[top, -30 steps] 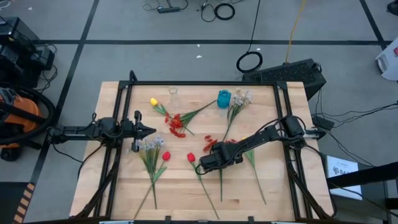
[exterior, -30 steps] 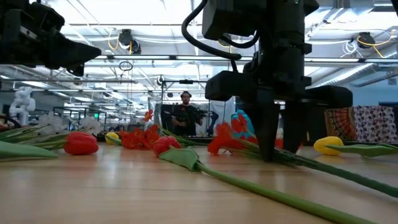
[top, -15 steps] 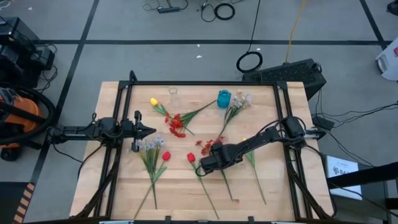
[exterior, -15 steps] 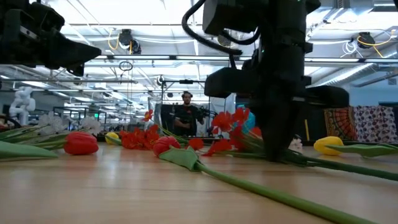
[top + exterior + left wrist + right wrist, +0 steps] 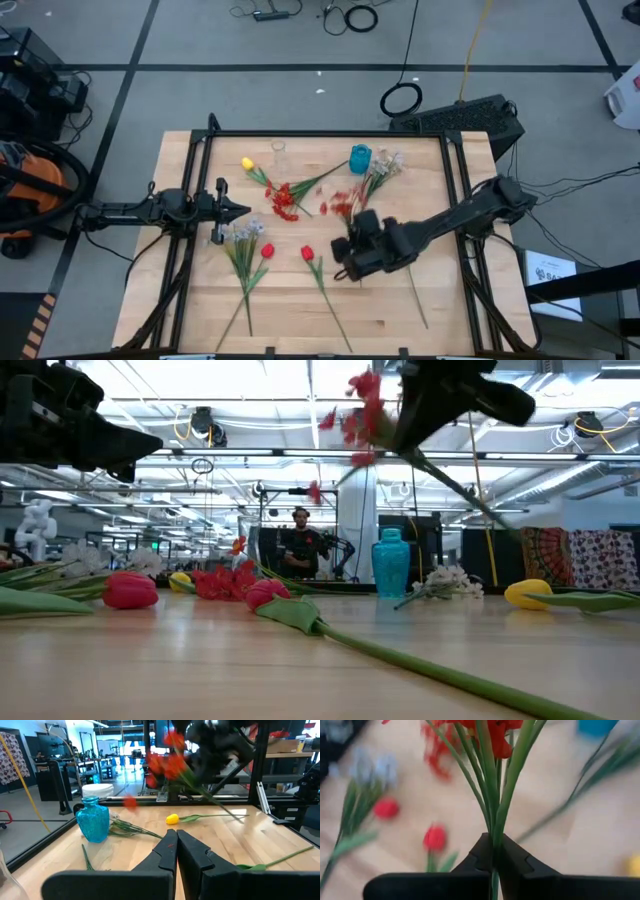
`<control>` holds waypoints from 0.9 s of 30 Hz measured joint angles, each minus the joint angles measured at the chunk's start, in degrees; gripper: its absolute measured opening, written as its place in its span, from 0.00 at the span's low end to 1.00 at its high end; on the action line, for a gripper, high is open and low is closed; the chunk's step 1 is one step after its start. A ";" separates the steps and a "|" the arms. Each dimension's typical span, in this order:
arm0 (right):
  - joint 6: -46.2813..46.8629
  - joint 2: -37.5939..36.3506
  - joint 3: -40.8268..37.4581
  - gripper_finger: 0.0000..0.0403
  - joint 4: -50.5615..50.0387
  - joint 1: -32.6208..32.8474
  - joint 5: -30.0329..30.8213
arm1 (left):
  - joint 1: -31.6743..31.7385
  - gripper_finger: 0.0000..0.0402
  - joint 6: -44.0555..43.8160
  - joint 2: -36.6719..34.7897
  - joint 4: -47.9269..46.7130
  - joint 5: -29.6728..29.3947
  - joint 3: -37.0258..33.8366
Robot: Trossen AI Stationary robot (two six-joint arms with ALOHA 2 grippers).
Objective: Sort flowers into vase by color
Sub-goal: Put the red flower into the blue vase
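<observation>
My right gripper point(image 5: 356, 245) is raised over the table's middle, shut on a red small-blossom spray point(image 5: 340, 203). The spray shows high up in the low view point(image 5: 362, 415). My left gripper point(image 5: 240, 210) waits shut at the table's left side, holding nothing. On the wood lie another red spray point(image 5: 284, 200), two red tulips point(image 5: 267, 250) point(image 5: 307, 254), a yellow tulip point(image 5: 247, 163) and white sprays point(image 5: 245, 232) point(image 5: 385, 165). A blue vase point(image 5: 359, 158) and a clear glass vase point(image 5: 279, 152) stand near the far edge. My right gripper pinches the red spray's bunched green stems point(image 5: 495, 827) between its two fingers, below the blossoms. The stems run on past the fingertips both ways. The spray is lifted clear of the table and tilted. Its blossoms point(image 5: 362, 415) are high and its stem end point(image 5: 490, 520) slants down to the right.
A second yellow tulip point(image 5: 530, 594) lies at the right, its long stem point(image 5: 415, 295) reaching toward the near edge. A dark frame point(image 5: 320, 134) runs along the table's far edge. A person point(image 5: 298, 550) stands far behind the table.
My right gripper stood open astride the red spray's stems on the table, then shut on them. It has gone up with the spray, which is now lifted clear, its blossoms swung up and toward the far edge.
</observation>
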 joint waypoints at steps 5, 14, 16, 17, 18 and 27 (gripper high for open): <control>-5.49 -4.13 0.00 0.01 -5.37 -2.69 9.11 | 0.00 0.04 0.02 0.00 0.00 0.00 0.00; -23.96 -11.51 -4.50 0.00 -1.93 -14.07 10.98 | 0.00 0.04 0.02 0.00 0.00 0.00 0.01; -29.93 -15.72 -9.51 0.00 5.54 -16.86 8.71 | 0.00 0.04 0.02 -0.01 0.00 -0.02 -0.02; -33.57 -18.03 -12.50 0.00 10.46 -18.21 7.14 | -0.01 0.04 0.00 -0.01 0.00 -0.01 0.01; -37.25 -20.51 -15.79 0.00 15.78 -19.72 5.29 | 0.00 0.04 0.02 -0.02 0.00 -0.01 0.01; -61.16 -39.22 -41.61 0.00 62.14 -36.01 -12.33 | 0.00 0.04 0.02 -0.02 0.00 -0.01 -0.01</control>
